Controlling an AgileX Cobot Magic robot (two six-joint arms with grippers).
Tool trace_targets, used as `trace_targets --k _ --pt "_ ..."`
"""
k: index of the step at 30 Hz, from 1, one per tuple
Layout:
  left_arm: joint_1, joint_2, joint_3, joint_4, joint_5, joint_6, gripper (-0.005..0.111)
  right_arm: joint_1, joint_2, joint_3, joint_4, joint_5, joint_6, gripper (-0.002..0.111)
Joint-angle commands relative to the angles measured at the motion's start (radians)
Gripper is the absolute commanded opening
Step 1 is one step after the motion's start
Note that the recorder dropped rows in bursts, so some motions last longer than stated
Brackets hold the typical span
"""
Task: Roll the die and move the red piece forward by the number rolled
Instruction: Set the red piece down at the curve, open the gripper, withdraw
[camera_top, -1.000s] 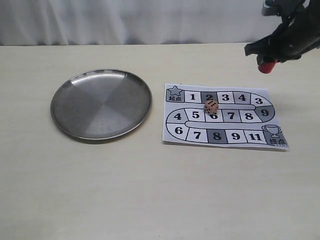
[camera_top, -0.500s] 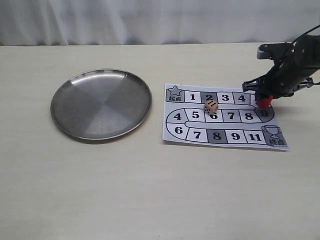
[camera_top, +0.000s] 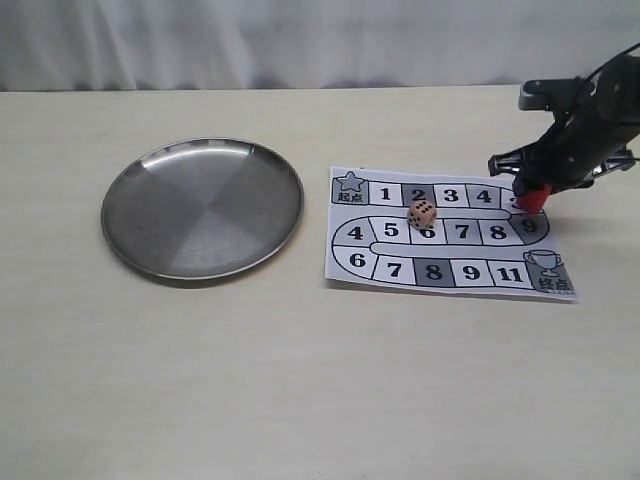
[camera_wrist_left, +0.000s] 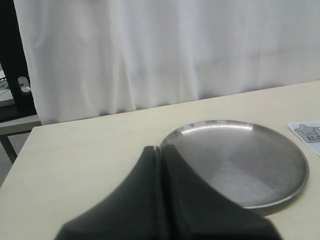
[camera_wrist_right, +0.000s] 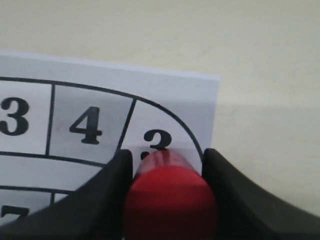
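The surface (camera_top: 300, 380) is a pale cream top with a faint, matte grain, and a white pleated curtain (camera_top: 300, 40) runs along its far edge. Over the left part hangs the left hand (camera_wrist_left: 160, 150), near the dish. Its two smooth black fingers (camera_wrist_left: 147, 170) are pressed flat together, with only a thin seam between them and nothing caught there.

Left of the surface's middle lies a round, shallow metal plate (camera_top: 202, 208). It is brushed steel with a low raised rim and wedge-shaped sheens fanning from its centre.

Just right of it, apart from the rim, lies a flat rectangular paper board (camera_top: 395, 270). It is printed with a winding track of white and grey numbered squares, with a star at its far left corner and a trophy at its near right corner.

The die (camera_top: 422, 213), a small tan-pink cube with rounded corners and dark pips, sits on the board where grey square 2 meets the 6 below it.

At the board's far right corner, the right hand (camera_wrist_right: 166, 167) pinches the red piece (camera_top: 533, 198) between two curved black fingers (camera_wrist_right: 102, 200). The piece is a glossy pawn with a rounded top. It is held tilted over the curved square marked 3. Whether its base touches the paper cannot be told.
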Motion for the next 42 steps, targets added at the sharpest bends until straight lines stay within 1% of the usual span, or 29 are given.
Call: trace_targets --k 1,5,10,15,22,26,36,37,39,40,41,42 --pt "-0.002 -0.001 0.002 0.0 -0.009 -0.001 0.0 -0.005 -0.131 -0.012 -0.006 0.051 0.001 0.004" --pt "-0.002 -0.001 0.002 0.0 -0.009 -0.001 0.0 -0.005 -0.236 -0.012 -0.006 0.062 0.001 0.004" --pt "-0.002 -0.001 0.002 0.0 -0.009 -0.001 0.0 -0.005 -0.265 -0.006 -0.006 0.082 0.001 0.004" --pt "-0.002 -0.001 0.002 0.0 -0.009 -0.001 0.0 -0.005 -0.216 0.071 -0.006 0.026 0.001 0.004" --pt "-0.002 -0.001 0.002 0.0 -0.009 -0.001 0.0 -0.005 -0.071 0.202 -0.006 -0.173 0.001 0.004" --pt "-0.002 -0.001 0.002 0.0 -0.009 -0.001 0.0 -0.005 -0.021 0.206 -0.006 -0.179 0.001 0.004" --pt "-0.002 -0.001 0.002 0.0 -0.009 -0.001 0.0 -0.005 -0.021 0.206 -0.006 -0.159 0.001 0.005" --pt "-0.002 -0.001 0.002 0.0 -0.009 -0.001 0.0 -0.005 -0.021 0.206 -0.006 -0.159 0.001 0.006" --pt "-0.002 -0.001 0.002 0.0 -0.009 -0.001 0.0 -0.005 -0.021 0.206 -0.006 -0.159 0.01 0.014" --pt "-0.002 -0.001 0.002 0.0 -0.009 -0.001 0.0 -0.005 -0.021 0.206 -0.006 -0.159 0.015 0.019" --pt "-0.002 -0.001 0.002 0.0 -0.009 -0.001 0.0 -0.005 -0.021 0.206 -0.006 -0.164 0.026 0.029" --pt "-0.002 -0.001 0.002 0.0 -0.009 -0.001 0.0 -0.005 -0.021 0.206 -0.006 -0.164 0.038 0.037"
